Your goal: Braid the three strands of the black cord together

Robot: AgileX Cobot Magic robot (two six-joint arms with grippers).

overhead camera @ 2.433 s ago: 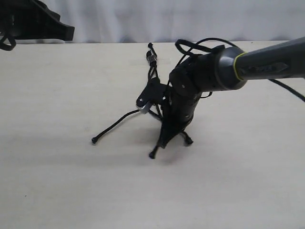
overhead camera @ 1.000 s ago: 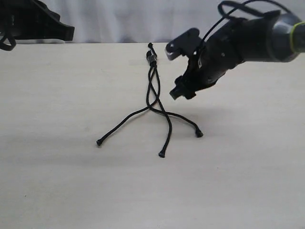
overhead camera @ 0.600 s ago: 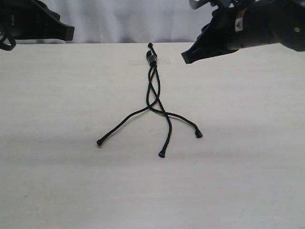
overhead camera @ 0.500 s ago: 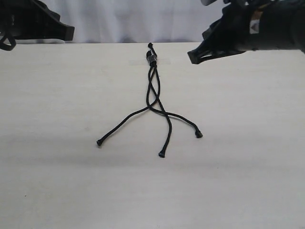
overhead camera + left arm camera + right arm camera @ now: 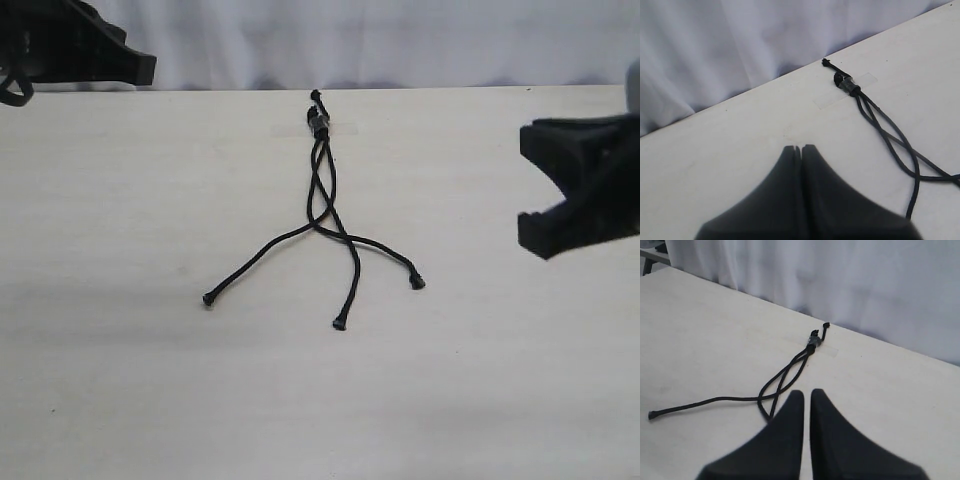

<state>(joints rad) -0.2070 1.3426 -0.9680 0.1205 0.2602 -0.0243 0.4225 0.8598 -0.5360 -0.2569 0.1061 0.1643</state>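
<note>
Okay, the black cord [image 5: 320, 228] lies flat on the pale table [image 5: 120, 380], about mid-table, running from far to near. Its knotted head [image 5: 319, 120] sits close to the far edge, pinned under a strip of clear tape [image 5: 845, 90].

From the head the three strands [image 5: 322, 150] run close together toward the near side. They cross over each other a couple of times in a loose twist, not a tight plait. Past the last crossing they fan apart:
- The left strand [image 5: 250, 258] curves off to the near left.
- The middle strand [image 5: 356, 275] drops almost straight and reaches nearest.
- The right strand [image 5: 385, 247] bends to the near right.

Each ends in a small knobby tip, and the tips lie well apart. The rope is thin and matte black.

The right gripper [image 5: 807, 390] hangs to the right of the cord, well apart from it and up off the table. Its fingers are nearly together with only a thin slit between them, and it holds nothing. The left gripper [image 5: 801, 146] is over on the left, apart from the cord. Its fingers are pressed together to a seam, nothing held. A white curtain [image 5: 400, 40] hangs behind the table.
</note>
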